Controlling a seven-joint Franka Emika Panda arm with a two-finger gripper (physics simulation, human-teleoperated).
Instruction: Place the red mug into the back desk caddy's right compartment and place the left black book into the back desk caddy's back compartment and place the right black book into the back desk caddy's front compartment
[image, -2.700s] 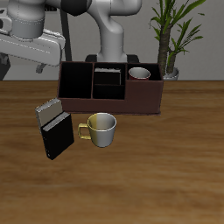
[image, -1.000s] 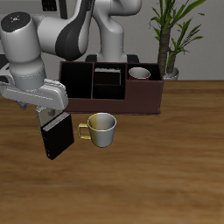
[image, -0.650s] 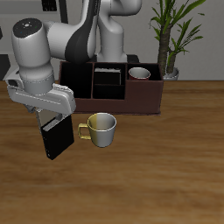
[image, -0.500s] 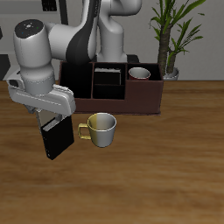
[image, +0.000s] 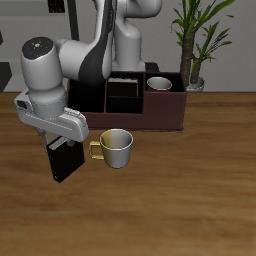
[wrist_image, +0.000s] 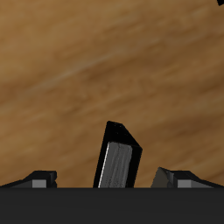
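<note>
Exterior view: we see the arm bent low over the table (image: 200, 190), its gripper (image: 66, 141) hanging directly above a black book (image: 64, 161) that stands upright and slightly tilted, well forward of the caddy (image: 150, 112). The gripper body hides part of the book's top edge and whatever lies just behind it, so we cannot tell from this view whether the fingers touch the book. Just beside the book stands a cream mug (image: 116, 147) with a yellow handle turned toward the book. Farther back, the dark caddy holds a second black book (image: 123, 93) upright in its middle section, pale page edges showing on top, and the red mug (image: 159, 85) sits in the compartment at the plant end, only its pale inside and rim visible. A potted plant (image: 193, 40) stands behind the caddy.

Wrist view: we see the black book (wrist_image: 117, 157) from above, pale pages facing us, rising between the two fingertips (wrist_image: 40, 178). The fingers stand spread with clear wood-grain gaps on both sides of the book, so the gripper is released and grasps nothing.

We can read no brand, label or writing on any book, mug or caddy.
</note>
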